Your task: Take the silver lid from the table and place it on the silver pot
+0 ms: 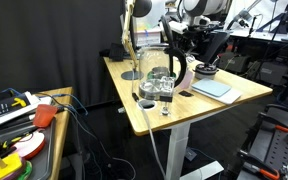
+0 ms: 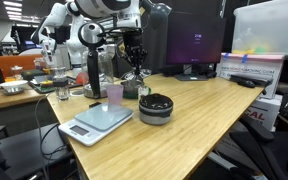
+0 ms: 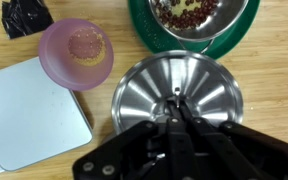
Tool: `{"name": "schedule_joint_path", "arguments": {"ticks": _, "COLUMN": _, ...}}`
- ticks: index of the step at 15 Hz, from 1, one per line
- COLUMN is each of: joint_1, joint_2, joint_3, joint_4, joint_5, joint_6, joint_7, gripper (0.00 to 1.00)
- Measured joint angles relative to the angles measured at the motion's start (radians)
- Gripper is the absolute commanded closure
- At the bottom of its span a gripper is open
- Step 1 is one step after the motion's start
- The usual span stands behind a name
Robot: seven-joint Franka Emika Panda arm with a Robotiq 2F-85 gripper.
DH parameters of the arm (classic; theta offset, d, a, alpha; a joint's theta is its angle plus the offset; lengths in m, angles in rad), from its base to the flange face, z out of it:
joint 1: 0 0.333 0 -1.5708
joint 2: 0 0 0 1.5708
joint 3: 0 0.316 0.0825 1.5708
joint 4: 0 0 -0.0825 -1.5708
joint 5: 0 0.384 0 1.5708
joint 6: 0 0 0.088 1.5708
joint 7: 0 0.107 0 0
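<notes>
Silver lid, a single disc, shows in the wrist view. Its centre knob is pinched between the jaws of the gripper, which are drawn together on it. Beside it in that view are one pink cup, one grey-blue scale and one green plate carrying a bowl of red bits. Only an exterior view shows the one silver pot, standing apart from the lid, near a long edge of the wooden table.
</notes>
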Motion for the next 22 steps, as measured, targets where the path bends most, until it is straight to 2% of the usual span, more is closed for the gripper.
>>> {"name": "schedule_joint_path", "arguments": {"ticks": 4, "joint_1": 0.008, "joint_2": 0.019, "joint_3": 0.031, "joint_4": 0.03, "joint_5": 0.002, "joint_6": -0.016, "joint_7": -0.004, "gripper": 0.99}}
{"name": "schedule_joint_path", "arguments": {"ticks": 10, "joint_1": 0.022, "joint_2": 0.111, "joint_3": 0.062, "joint_4": 0.162, "joint_5": 0.005, "joint_6": -0.026, "joint_7": -0.021, "gripper": 0.99}}
{"name": "schedule_joint_path", "arguments": {"ticks": 22, "joint_1": 0.021, "joint_2": 0.219, "joint_3": 0.082, "joint_4": 0.3, "joint_5": 0.11, "joint_6": -0.115, "joint_7": -0.116, "gripper": 0.99}}
